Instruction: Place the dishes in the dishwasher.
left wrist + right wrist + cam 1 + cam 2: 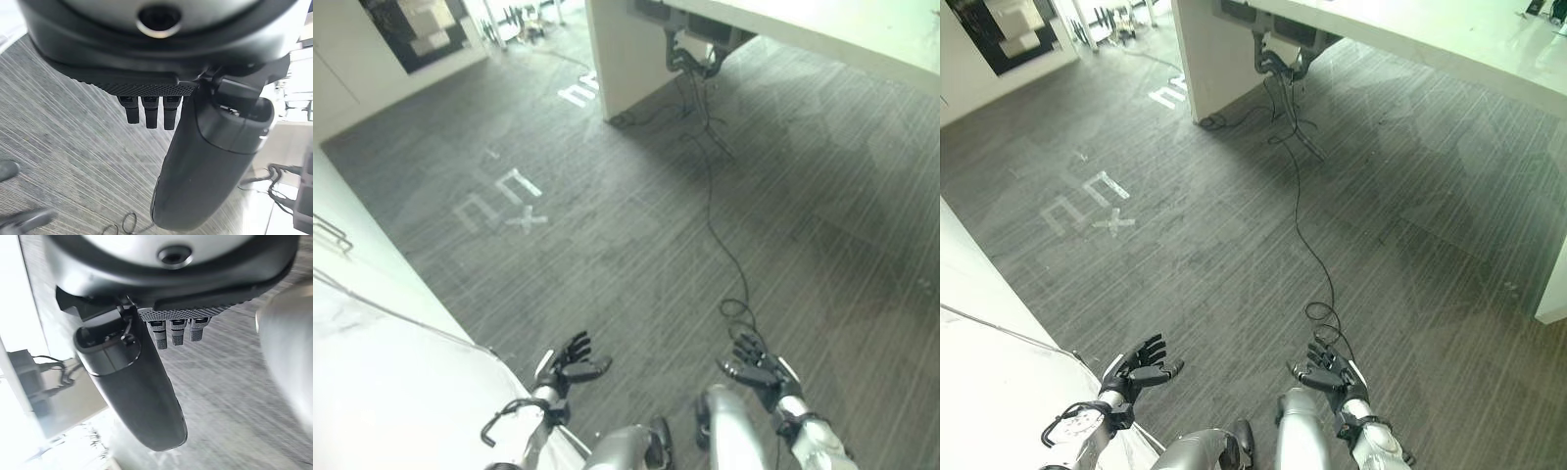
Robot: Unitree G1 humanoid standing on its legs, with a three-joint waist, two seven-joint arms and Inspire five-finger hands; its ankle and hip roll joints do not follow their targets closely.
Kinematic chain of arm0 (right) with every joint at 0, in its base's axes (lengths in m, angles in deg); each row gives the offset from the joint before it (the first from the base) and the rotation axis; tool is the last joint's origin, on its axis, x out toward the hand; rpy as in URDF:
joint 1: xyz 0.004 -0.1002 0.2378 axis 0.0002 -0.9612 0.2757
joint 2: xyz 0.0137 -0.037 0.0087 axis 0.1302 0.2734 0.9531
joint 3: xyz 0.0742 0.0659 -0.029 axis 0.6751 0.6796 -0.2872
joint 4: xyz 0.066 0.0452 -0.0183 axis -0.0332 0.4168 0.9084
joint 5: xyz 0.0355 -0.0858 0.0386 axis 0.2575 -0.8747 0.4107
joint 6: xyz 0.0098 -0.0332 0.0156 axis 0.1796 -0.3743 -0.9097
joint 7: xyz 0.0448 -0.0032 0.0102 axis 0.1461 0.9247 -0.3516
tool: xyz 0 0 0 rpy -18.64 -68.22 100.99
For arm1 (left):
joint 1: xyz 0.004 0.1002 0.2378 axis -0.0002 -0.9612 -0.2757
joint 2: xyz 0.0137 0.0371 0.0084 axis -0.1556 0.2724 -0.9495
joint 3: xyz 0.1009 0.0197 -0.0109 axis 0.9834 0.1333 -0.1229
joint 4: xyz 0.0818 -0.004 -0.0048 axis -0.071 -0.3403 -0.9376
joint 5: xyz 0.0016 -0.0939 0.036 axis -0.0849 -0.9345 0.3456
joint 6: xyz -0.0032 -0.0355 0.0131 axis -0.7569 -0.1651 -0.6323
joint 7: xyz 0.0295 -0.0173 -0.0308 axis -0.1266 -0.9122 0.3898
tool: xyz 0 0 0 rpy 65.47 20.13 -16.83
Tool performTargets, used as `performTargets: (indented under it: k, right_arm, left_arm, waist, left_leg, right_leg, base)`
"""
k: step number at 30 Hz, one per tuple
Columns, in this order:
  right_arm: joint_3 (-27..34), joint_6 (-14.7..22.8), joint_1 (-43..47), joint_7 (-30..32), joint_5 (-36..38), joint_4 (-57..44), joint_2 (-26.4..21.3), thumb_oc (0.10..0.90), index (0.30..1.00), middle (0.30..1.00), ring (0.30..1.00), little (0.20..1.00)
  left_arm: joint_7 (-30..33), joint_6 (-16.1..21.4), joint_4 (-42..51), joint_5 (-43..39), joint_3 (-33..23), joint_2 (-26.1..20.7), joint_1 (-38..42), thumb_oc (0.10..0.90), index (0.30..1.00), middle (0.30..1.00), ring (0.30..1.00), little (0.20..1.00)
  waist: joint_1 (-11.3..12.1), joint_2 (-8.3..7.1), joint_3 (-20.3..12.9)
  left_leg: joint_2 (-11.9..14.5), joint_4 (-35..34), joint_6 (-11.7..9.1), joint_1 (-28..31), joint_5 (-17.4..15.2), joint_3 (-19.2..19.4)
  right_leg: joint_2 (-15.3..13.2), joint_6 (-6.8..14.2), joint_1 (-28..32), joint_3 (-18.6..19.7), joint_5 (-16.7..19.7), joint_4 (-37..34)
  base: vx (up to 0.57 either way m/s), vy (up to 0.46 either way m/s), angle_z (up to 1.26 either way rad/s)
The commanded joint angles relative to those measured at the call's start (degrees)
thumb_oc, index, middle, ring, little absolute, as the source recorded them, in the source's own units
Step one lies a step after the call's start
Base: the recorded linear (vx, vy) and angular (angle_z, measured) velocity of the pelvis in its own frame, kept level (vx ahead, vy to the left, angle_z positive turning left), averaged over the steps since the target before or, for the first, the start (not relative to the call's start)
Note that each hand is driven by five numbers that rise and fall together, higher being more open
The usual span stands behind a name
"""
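I've got both hands up in front of me at the bottom of the frame, over the grey floor (pixel 636 215); left hand (pixel 573 364) at bottom centre-left, right hand (pixel 756 368) at bottom centre-right; fingers spread and relaxed on both, nothing held. Wrist views agree: straight fingers and thumb over bare carpet, nothing between them. I read this as a carry-free stance, hands kept ready while I'm turned away from the work; prob. the task is at its very start or between items, but that's a guess.

No dishes and no dishwasher to be seen from here, so I can't say where they are. A white bench (pixel 382 392) fills the lower left, cut by the frame edge; a thin wire-like line crosses it and I can't tell what it belongs to. A second white bench (pixel 822 29) runs along the top right, w/ a tangle of cables (pixel 690 59) hanging under it and one cable (pixel 710 211) trailing down the floor toward centre. White tape marks (pixel 504 201) sit left of centre; a dark panel (pixel 416 29) at upper left is too small to make out.
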Motion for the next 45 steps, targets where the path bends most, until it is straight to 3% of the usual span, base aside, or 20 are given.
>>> performTargets:
  k: [1,7,11,12,14,15,17,21,24,27,29,30,32,33,35,37,40,41,43,45]
  right_arm:
    - [2.3,4.2,2.8,-2.9,2.1,-4.0,-2.5,0.800,0.900,0.900,0.900,0.900]
    - [1.3,3.4,3.9,-2.5,3.0,-2.6,-3.3,0.800,0.900,0.900,0.900,0.900]
    - [-0.3,3.6,4.9,-1.2,2.4,-3.2,-4.6,0.800,0.900,0.900,0.900,0.900]
    - [-0.5,4.0,4.8,-1.0,1.5,-3.5,-5.5,0.800,0.900,0.900,0.900,0.900]
    - [-0.2,4.4,4.6,-0.8,1.2,-2.9,-6.3,0.800,0.900,0.900,0.900,0.900]
    - [0.2,4.4,4.5,-0.9,1.6,-2.5,-6.6,0.800,0.900,0.900,0.900,0.900]
    - [1.0,5.6,4.7,-1.9,1.9,-0.7,-6.5,0.800,0.900,0.900,0.900,0.900]
    - [0.6,6.1,4.4,-1.4,2.8,-0.3,-5.9,0.800,0.900,0.900,0.900,0.900]
    - [0.4,6.8,3.4,-2.3,2.3,-0.6,-5.6,0.800,0.900,0.900,0.900,0.900]
    - [0.2,6.5,4.6,-1.0,1.9,0.4,-5.3,0.800,0.900,0.900,0.900,0.900]
    - [0.4,6.1,5.0,-1.4,2.3,1.4,-4.7,0.800,0.900,0.900,0.900,0.900]
    - [0.8,6.1,4.9,-1.4,1.7,1.5,-4.3,0.800,0.900,0.900,0.900,0.900]
    - [0.5,6.7,4.8,-0.4,-0.2,1.6,-2.9,0.800,0.900,0.900,0.900,0.900]
    - [-0.1,6.5,4.9,0.1,0.1,1.8,-2.6,0.800,0.900,0.900,0.900,0.900]
    - [-1.3,7.4,5.3,-0.4,0.0,3.2,-2.9,0.800,0.900,0.900,0.900,0.900]
    - [-1.6,7.3,5.0,0.2,-1.8,2.5,-3.2,0.800,0.900,0.900,0.900,0.900]
    - [-1.2,6.1,3.9,0.0,-0.8,1.3,-3.7,0.800,0.900,0.900,0.900,0.900]
    - [-0.9,6.2,3.5,-0.8,-1.0,1.5,-3.9,0.800,0.900,0.900,0.900,0.900]
    - [-0.4,6.1,3.3,-1.2,-1.7,1.8,-4.3,0.800,0.900,0.900,0.900,0.900]
    - [-0.1,6.3,3.9,0.2,-1.6,2.6,-5.3,0.800,0.900,0.900,0.900,0.900]
  left_arm:
    - [-0.9,4.4,5.7,2.4,1.0,-1.6,-2.2,0.800,0.900,0.900,0.900,0.900]
    - [-0.5,4.1,4.6,1.8,0.9,0.1,-3.4,0.800,0.900,0.900,0.900,0.900]
    - [-0.3,3.7,5.3,1.1,1.3,0.9,-4.0,0.800,0.900,0.900,0.900,0.900]
    - [-1.1,4.1,5.7,0.9,1.2,0.8,-4.2,0.800,0.900,0.900,0.900,0.900]
    - [-2.0,3.7,6.2,1.3,0.8,0.6,-4.4,0.800,0.900,0.900,0.900,0.900]
    - [-2.5,3.2,6.3,1.5,0.7,0.4,-4.3,0.800,0.900,0.900,0.900,0.900]
    - [-2.1,3.4,5.8,2.2,1.3,0.3,-3.7,0.800,0.900,0.900,0.900,0.900]
    - [-1.1,4.1,6.2,2.2,1.5,0.4,-5.0,0.800,0.900,0.900,0.900,0.900]
    - [-1.3,5.0,8.0,2.8,0.8,0.4,-8.1,0.800,0.900,0.900,0.900,0.900]
    - [-2.0,5.7,7.0,2.7,-0.3,0.6,-9.3,0.800,0.900,0.900,0.900,0.900]
    - [-2.1,6.0,5.7,4.1,-0.5,0.7,-8.6,0.800,0.900,0.900,0.900,0.900]
    - [-2.4,6.1,5.1,4.6,-0.3,0.5,-8.1,0.800,0.900,0.900,0.900,0.900]
    - [-1.4,5.9,3.8,4.7,0.8,-0.3,-6.4,0.800,0.900,0.900,0.900,0.900]
    - [-1.1,5.5,3.1,4.3,1.1,-0.7,-5.7,0.800,0.900,0.900,0.900,0.900]
    - [-0.8,6.3,2.2,3.1,1.8,-0.4,-4.8,0.800,0.900,0.900,0.900,0.900]
    - [-1.2,6.1,3.4,1.7,1.9,-1.0,-4.4,0.800,0.900,0.900,0.900,0.900]
    - [-1.0,5.4,4.2,1.8,1.5,-1.5,-4.3,0.800,0.900,0.900,0.900,0.900]
    - [-0.8,5.7,4.3,1.9,1.6,-1.4,-4.7,0.800,0.900,0.900,0.900,0.900]
    - [-0.6,5.8,4.2,1.9,1.9,-1.0,-4.7,0.800,0.900,0.900,0.900,0.900]
    - [-1.5,6.0,3.3,2.4,2.9,0.6,-4.0,0.800,0.900,0.900,0.900,0.900]
  waist:
    - [-0.4,0.01,-4.3]
    - [-0.3,0.53,-7.3]
    - [0.6,1.21,-8.7]
    - [1.3,0.02,-8.7]
    - [1.9,-1.08,-8.2]
    - [2.1,-1.47,-8.0]
    - [4.0,-1.30,-6.4]
    - [6.8,0.08,-5.3]
    - [9.7,1.79,-5.2]
    - [10.5,1.49,-6.5]
    - [10.4,1.23,-7.7]
    - [9.6,1.23,-8.1]
    - [8.5,2.62,-8.4]
    - [7.7,3.60,-7.7]
    - [6.4,4.66,-6.8]
    - [4.4,4.97,-5.8]
    - [2.2,2.26,-4.7]
    - [1.6,1.78,-4.2]
    - [1.3,1.27,-4.7]
    - [1.0,0.83,-5.8]
  left_leg:
    - [0.8,-8.5,-0.5,9.9,-2.7,-5.0]
    - [2.1,-8.5,-3.2,16.0,-1.4,-6.1]
    - [5.7,-5.7,-9.1,18.8,17.1,-5.8]
    - [5.5,7.7,-10.1,12.8,20.0,-5.3]
    - [7.2,19.5,-9.9,5.8,20.6,-3.7]
    - [8.3,21.9,-9.3,2.4,20.3,-2.4]
    - [6.7,9.8,-5.7,-3.5,14.8,1.1]
    - [4.7,-8.5,-6.6,-8.5,16.3,1.1]
    - [6.5,-8.5,-7.9,-17.1,19.3,1.5]
    - [6.6,-8.5,-5.8,-14.8,17.0,3.3]
    - [5.3,-8.5,-3.6,-11.3,13.9,2.6]
    - [4.7,-8.5,-2.5,-9.6,12.3,2.7]
    - [3.5,-8.5,0.2,-6.5,9.9,0.3]
    - [3.6,-8.5,0.8,-4.3,8.6,-0.8]
    - [3.8,-8.5,1.1,-1.9,7.4,-1.8]
    - [3.3,-8.5,0.5,0.9,6.0,-4.2]
    - [1.4,-8.5,0.0,4.8,2.9,-6.7]
    - [1.2,-8.5,-0.1,7.1,0.7,-7.2]
    - [1.5,-8.5,-1.0,8.9,0.0,-7.5]
    - [3.2,-8.5,-3.7,12.6,6.1,-6.1]
  right_leg:
    - [-2.0,2.3,0.0,-1.6,10.7,-2.6]
    - [0.0,-1.0,4.8,-0.4,5.5,-2.6]
    - [1.9,-5.0,9.0,0.1,0.2,-2.6]
    - [1.1,-6.4,10.8,0.4,-1.1,-2.6]
    - [0.7,-7.8,12.8,0.2,-2.6,-2.6]
    - [0.7,-8.3,14.1,0.1,-3.4,-2.6]
    - [2.5,-7.4,18.0,2.1,-5.6,-2.6]
    - [6.0,-6.0,20.8,4.5,-7.7,-2.6]
    - [8.1,-5.9,24.5,4.9,-10.3,-2.6]
    - [7.0,-4.8,28.2,4.5,-12.5,-2.6]
    - [7.2,-3.3,31.8,4.1,-6.7,-2.6]
    - [7.1,-1.5,33.3,3.6,-0.4,-2.4]
    - [8.5,3.1,25.7,5.4,9.9,17.8]
    - [8.4,3.3,19.4,4.5,11.3,28.0]
    - [7.2,1.3,13.7,2.1,8.5,29.8]
    - [6.8,-1.4,9.8,-1.0,3.7,17.6]
    - [3.7,-1.1,7.9,-2.1,6.8,-2.6]
    - [2.3,-0.1,5.4,-2.3,8.9,-2.6]
    - [2.4,-1.2,5.3,-1.5,6.5,-2.6]
    - [3.1,-3.4,7.9,-0.1,2.3,-2.6]
  base:
    - [0.38,-0.249,0.57]
    - [0.39,-0.239,0.05]
    - [0.35,-0.224,0.10]
    - [0.37,-0.277,-0.17]
    - [0.32,-0.254,-0.04]
    - [0.51,-0.228,-0.25]
    - [0.58,-0.076,-0.28]
    - [0.43,0.068,-0.50]
    - [0.56,0.101,-0.91]
    - [0.46,0.155,-1.02]
    - [0.42,0.146,-0.43]
    - [0.40,0.191,0.10]
    - [0.44,0.187,0.44]
    - [0.32,0.122,0.53]
    - [0.34,0.069,0.21]
    - [0.39,-0.087,0.14]
    - [0.43,-0.226,0.41]
    - [0.37,-0.189,0.51]
    - [0.35,-0.184,0.46]
    - [0.36,-0.161,0.24]
